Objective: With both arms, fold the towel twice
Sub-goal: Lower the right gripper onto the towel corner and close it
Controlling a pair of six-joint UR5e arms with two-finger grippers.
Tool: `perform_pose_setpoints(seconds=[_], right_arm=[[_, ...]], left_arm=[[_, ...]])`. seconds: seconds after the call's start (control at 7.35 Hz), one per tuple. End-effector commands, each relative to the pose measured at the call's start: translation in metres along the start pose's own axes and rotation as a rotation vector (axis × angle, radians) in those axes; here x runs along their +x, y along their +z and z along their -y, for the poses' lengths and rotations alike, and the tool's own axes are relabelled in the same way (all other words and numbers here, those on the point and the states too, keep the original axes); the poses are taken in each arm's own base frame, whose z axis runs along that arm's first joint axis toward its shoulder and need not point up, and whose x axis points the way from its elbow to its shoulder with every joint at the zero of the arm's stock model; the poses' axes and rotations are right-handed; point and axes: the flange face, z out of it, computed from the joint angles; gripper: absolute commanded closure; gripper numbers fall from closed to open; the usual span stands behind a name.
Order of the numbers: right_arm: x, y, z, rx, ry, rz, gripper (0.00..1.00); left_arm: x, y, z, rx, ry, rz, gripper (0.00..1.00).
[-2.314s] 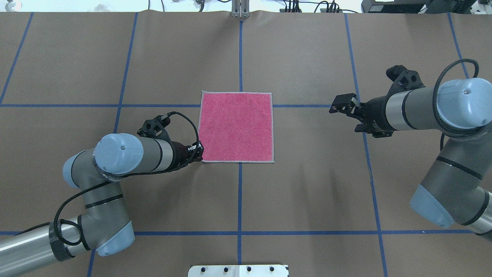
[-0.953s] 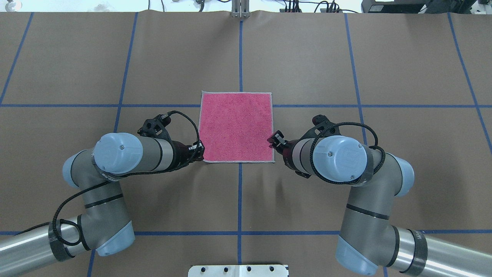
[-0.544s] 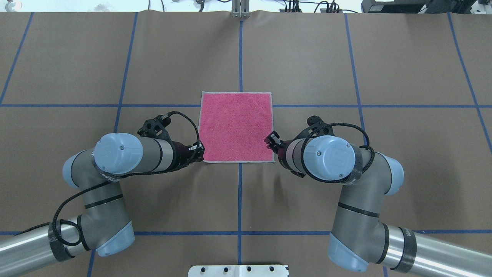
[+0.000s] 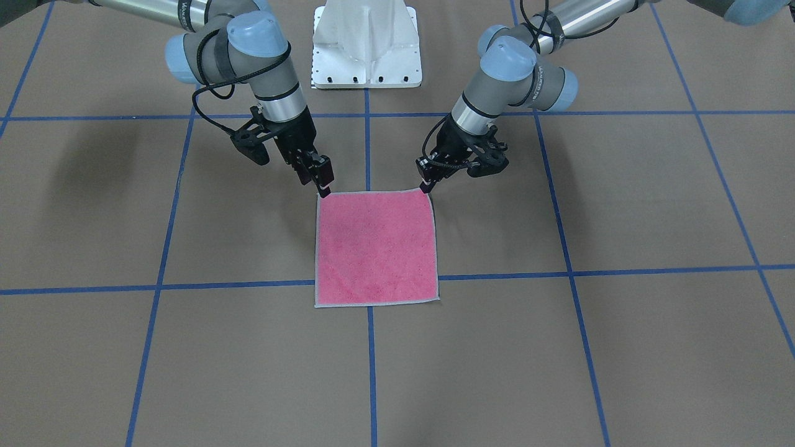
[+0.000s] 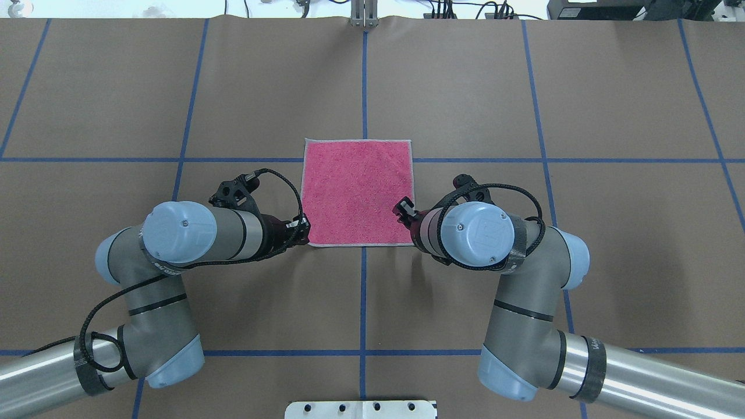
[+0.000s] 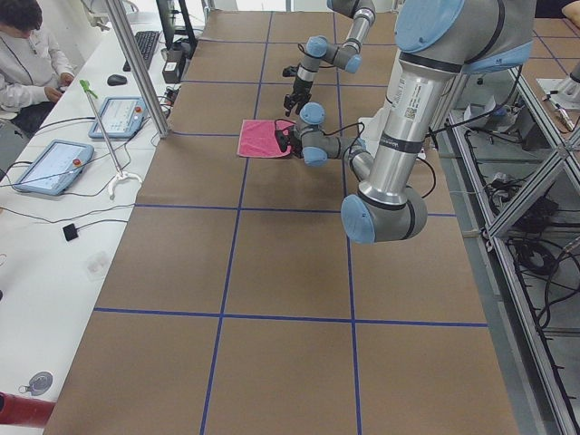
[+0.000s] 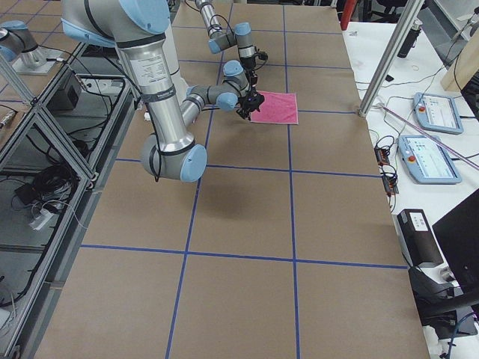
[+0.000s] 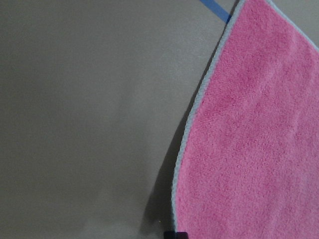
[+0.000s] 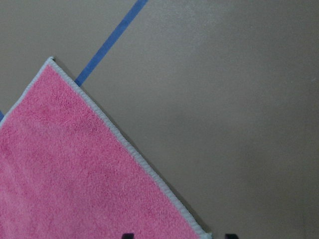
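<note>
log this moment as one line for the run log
phase: pre-fold grasp | towel: flat, pink up, unfolded | left gripper: at a robot-side corner, grip unclear | right gripper: open, astride the other robot-side corner

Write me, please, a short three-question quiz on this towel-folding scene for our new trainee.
1. True or false: the towel has already been folded once.
2. Which face of the towel is up? A pink; B dark grey; C white.
3. Which gripper's fingertips stand apart, either side of a towel corner, in its own wrist view?
Key: 1 false, it lies flat and unfolded; 2 A; 3 the right gripper.
</note>
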Motion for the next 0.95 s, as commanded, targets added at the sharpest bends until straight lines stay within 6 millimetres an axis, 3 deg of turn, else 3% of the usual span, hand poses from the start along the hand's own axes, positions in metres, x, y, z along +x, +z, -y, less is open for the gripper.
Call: perform_pose_setpoints(seconds=[0.0, 0.82], right_arm=[[0.0013, 0.0090, 0.0007, 0.005, -0.006, -0.009, 0.33], [0.0004, 0.0103, 0.0001, 0.010, -0.009, -0.016, 0.37]], left_arm=[[-0.0001, 0.0001, 0.0000, 0.000, 0.001, 0.000, 1.00], [-0.0003, 0.0004, 0.0001, -0.001, 0.002, -0.002, 1.00]])
